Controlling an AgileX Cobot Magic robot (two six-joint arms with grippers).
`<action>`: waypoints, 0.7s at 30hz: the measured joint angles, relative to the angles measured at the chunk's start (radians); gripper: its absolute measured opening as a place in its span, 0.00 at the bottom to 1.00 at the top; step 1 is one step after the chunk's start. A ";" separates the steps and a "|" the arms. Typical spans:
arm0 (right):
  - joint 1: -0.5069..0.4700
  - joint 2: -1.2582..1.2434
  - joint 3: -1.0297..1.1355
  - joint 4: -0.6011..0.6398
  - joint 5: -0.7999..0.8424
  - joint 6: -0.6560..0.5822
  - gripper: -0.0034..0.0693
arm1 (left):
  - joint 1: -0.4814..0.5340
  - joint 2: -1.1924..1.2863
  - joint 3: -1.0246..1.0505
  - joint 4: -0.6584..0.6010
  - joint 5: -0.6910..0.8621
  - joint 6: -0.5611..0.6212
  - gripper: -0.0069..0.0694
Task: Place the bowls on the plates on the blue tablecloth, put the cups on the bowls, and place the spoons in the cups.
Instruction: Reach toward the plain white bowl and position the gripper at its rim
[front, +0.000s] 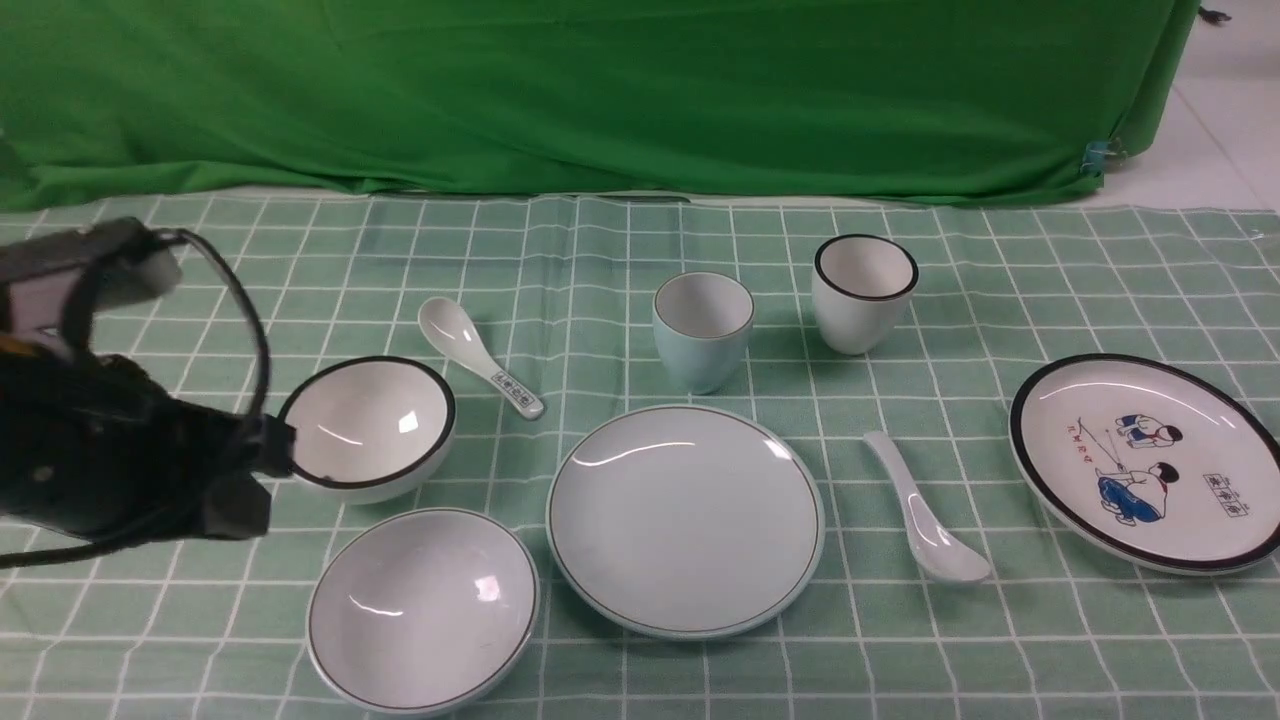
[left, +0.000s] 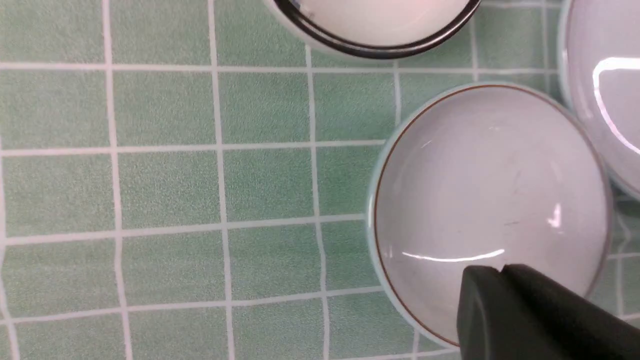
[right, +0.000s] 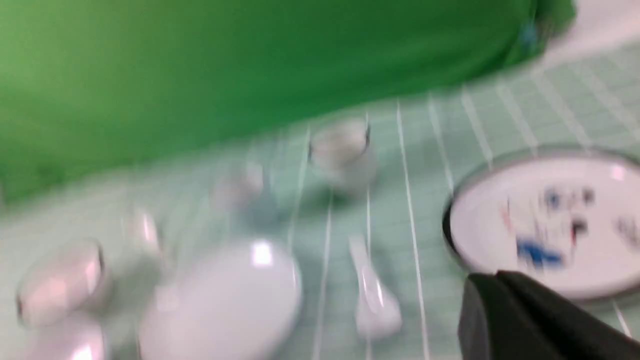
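Note:
On the blue tablecloth (front: 1000, 640) lie the pale-blue bowl (front: 422, 610), the white black-rimmed bowl (front: 368, 425), the pale-blue plate (front: 685, 520) and the cartoon plate (front: 1150, 460). The pale-blue cup (front: 703, 330) and white cup (front: 865, 290) stand behind. The marked spoon (front: 480, 355) and plain spoon (front: 925, 510) lie loose. My left gripper (front: 275, 450) is shut and empty, at the white bowl's left rim; in the left wrist view it (left: 500, 269) hangs over the pale-blue bowl (left: 490, 200). My right gripper (right: 497, 275) is shut and empty, seen only in the blurred right wrist view, near the cartoon plate (right: 550, 220).
The green backdrop cloth (front: 640, 90) hangs along the table's far edge. A bare white floor (front: 1230, 130) shows at the far right. The left arm's body and cable (front: 100, 440) stand over the table's left side.

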 joint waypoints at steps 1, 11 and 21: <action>0.025 0.076 -0.068 0.000 0.094 -0.044 0.08 | -0.026 0.033 0.001 0.044 -0.011 -0.049 0.09; 0.164 0.433 -0.323 0.004 0.318 -0.203 0.08 | -0.084 0.204 0.002 0.164 -0.152 -0.121 0.23; 0.190 0.446 -0.323 0.007 0.244 -0.203 0.09 | -0.084 0.329 0.002 0.167 -0.205 -0.124 0.63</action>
